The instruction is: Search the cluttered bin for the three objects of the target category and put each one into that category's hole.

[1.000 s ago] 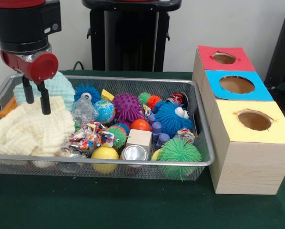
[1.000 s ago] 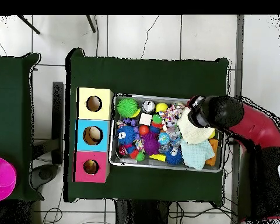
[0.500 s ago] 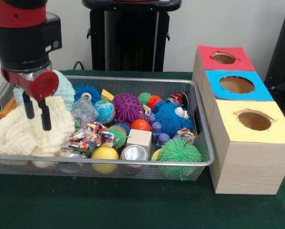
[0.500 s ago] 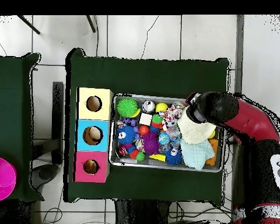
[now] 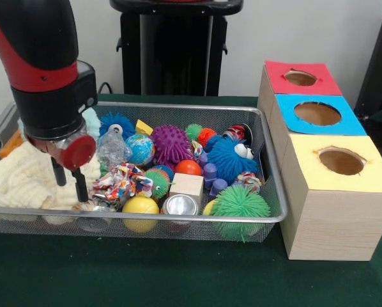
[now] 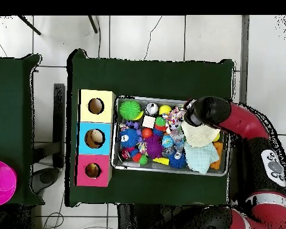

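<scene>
**Cream cloth under the gripper, bin crowded**

Front view: I'm seeing the gripper hanging low over the left part of the wire bin, two dark fingers pointing down w/ a visible gap between them, nothing held, so it's spread apart and empty. The tips are sitting at the right edge of the cream cloth, just beside the multicoloured rope toy. A teal cloth is peeking out behind the arm. Rest of the bin is packed: purple spiky ball, blue fuzzy ball w/ eyes, green spiky ball, globe ball, orange ball, yellow ball, wooden block, metal can. Which category is the target, I can't tell. Right of the bin, three boxes are standing in a row, each w/ a round hole on top: red box farthest, blue box in the middle, yellow box nearest.

Overhead view: the arm is covering the gripper itself; its black end is sitting over the bin's corner above the cream cloth. The teal cloth is lying beside it. The yellow, blue and red boxes are lining the bin's left side, touching or nearly so.
</scene>
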Motion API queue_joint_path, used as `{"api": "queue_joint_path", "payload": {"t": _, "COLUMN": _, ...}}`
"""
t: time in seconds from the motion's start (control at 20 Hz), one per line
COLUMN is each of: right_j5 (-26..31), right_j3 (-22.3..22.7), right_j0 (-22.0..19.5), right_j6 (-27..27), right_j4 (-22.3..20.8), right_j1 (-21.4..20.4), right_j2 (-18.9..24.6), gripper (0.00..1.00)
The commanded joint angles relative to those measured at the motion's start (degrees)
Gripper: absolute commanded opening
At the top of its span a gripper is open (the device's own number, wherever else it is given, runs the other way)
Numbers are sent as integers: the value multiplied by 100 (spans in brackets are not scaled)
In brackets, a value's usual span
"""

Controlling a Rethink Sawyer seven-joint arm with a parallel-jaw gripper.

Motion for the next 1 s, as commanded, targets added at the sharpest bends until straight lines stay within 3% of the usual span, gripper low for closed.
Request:
{"api": "queue_joint_path", "payload": {"t": 0.05, "right_j5": -394, "right_j3": -181, "right_j0": 107, "right_j6": 228, "right_j4": -327, "right_j1": 317, "right_j2": -59, "gripper": 100}}
{"api": "queue_joint_path", "payload": {"t": 0.3, "right_j5": -431, "right_j3": -166, "right_j0": 132, "right_j6": 196, "right_j4": -373, "right_j1": 351, "right_j2": -88, "gripper": 100}}
{"api": "queue_joint_path", "payload": {"t": 0.6, "right_j5": -297, "right_j3": -570, "right_j0": 212, "right_j6": 226, "right_j4": -372, "right_j1": 663, "right_j2": -185, "gripper": 100}}
{"api": "queue_joint_path", "payload": {"t": 1.0, "right_j5": 92, "right_j3": -479, "right_j0": 108, "right_j6": -156, "right_j4": -347, "right_j1": 478, "right_j2": -249, "gripper": 100}}
